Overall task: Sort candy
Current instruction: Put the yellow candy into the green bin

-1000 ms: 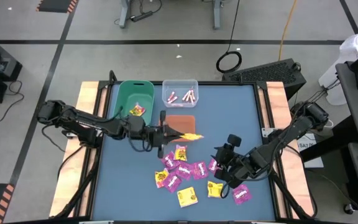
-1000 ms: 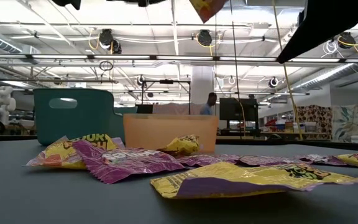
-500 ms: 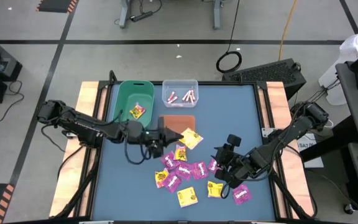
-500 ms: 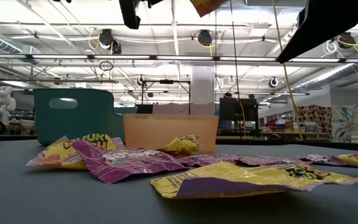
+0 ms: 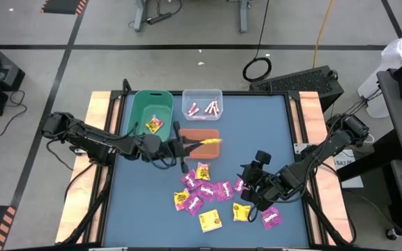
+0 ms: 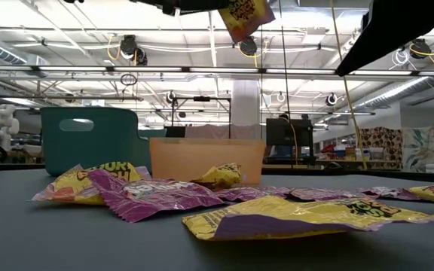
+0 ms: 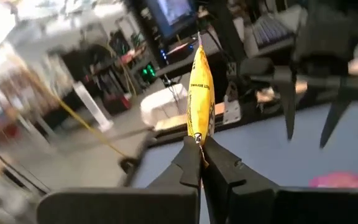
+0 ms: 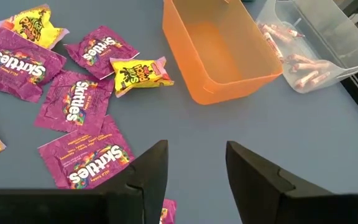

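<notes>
My left gripper (image 5: 191,144) is shut on a yellow candy packet (image 5: 211,141), held in the air over the right part of the orange bin (image 5: 201,132). The packet also shows at the top of the low view (image 6: 245,16). The green bin (image 5: 151,111) holds one yellow packet (image 5: 153,125). The clear bin (image 5: 202,103) holds pale pink-white sticks. Several magenta and yellow packets (image 5: 208,192) lie loose on the blue table. My right gripper (image 8: 196,149) hangs open above the right side of that pile, touching nothing. My left gripper pinches the yellow packet by one end (image 7: 196,138) between its two fingers (image 7: 188,163). The fingers lie level and come from the table's left. The packet sticks out past the fingertips, turned on edge and lifted clear above the orange bin.
The three bins stand in a group at the table's far side. The orange bin (image 8: 219,53) has nothing in it. The loose candy (image 8: 79,106) takes up the near middle of the table. Bare blue table (image 5: 264,125) shows at the far right.
My left gripper has rolled about its own line and swung a little toward the table's far edge, staying shut. The yellow packet, which earlier showed its flat face from above, now stands on edge over the orange bin.
</notes>
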